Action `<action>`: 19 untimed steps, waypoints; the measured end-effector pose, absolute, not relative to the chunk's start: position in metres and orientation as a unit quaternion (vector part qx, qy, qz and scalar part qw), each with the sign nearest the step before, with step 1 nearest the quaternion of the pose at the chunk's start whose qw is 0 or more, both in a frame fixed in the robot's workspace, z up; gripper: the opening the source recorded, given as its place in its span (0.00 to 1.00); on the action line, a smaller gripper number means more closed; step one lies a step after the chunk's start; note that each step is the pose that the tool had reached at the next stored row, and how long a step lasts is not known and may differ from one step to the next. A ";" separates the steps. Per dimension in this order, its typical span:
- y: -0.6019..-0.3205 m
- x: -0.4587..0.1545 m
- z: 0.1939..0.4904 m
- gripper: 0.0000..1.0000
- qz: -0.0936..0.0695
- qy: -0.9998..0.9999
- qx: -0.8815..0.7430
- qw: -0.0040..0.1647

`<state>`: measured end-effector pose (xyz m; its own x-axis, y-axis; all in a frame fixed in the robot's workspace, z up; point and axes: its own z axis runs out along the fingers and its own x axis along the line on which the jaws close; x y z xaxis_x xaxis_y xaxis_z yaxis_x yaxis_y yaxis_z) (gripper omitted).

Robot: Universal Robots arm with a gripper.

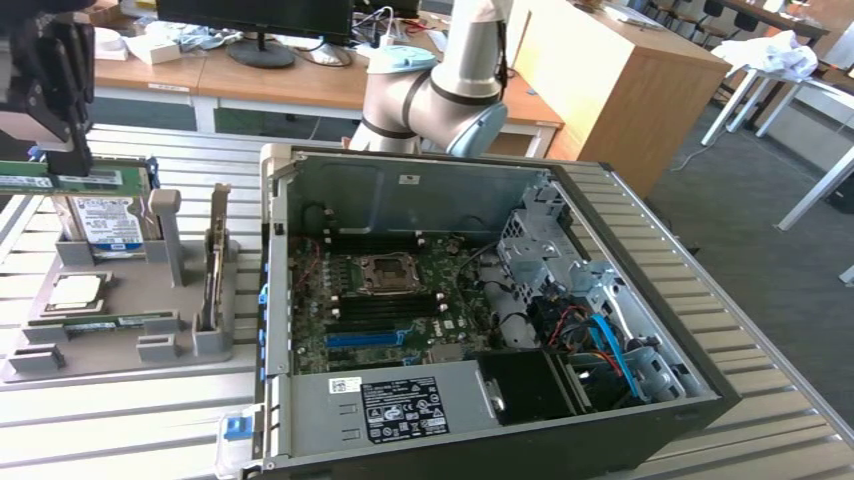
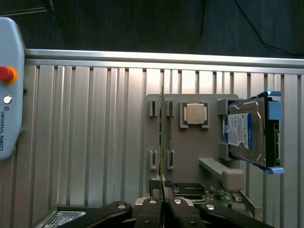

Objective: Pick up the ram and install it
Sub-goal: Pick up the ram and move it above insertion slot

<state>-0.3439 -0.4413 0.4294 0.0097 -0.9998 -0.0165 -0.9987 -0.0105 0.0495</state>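
Observation:
The ram (image 1: 67, 181) is a long, thin green stick that hangs level in the air above the far end of the grey fixture tray (image 1: 120, 360), at the exterior view's left. My black gripper (image 1: 60, 158) comes down from above and is shut on the stick's upper edge. In the wrist view I see the ram (image 2: 162, 137) edge-on as a thin line running out from between the shut fingers (image 2: 151, 209) of my gripper (image 2: 163, 203). The tray's small slot posts (image 2: 153, 108) lie below it.
The tray also holds a hard drive (image 1: 107, 222) with a blue-white label, a square silver processor (image 1: 78, 290), a green strip (image 1: 107, 322) in a slot and an upright card (image 1: 214, 260). The open computer case (image 1: 641, 250) with its motherboard (image 1: 380, 320) fills the middle. A teach pendant (image 2: 9, 85) lies on the slatted table.

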 end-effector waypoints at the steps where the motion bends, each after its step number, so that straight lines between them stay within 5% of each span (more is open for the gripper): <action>1: -0.441 -0.343 0.429 0.11 -0.023 -0.703 0.710 0.012; 19: -0.441 -0.317 0.429 0.11 -0.024 -0.703 0.711 0.012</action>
<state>-0.3170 -0.4413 0.4294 0.0106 -0.9998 -0.0165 -0.9987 -0.0114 0.0502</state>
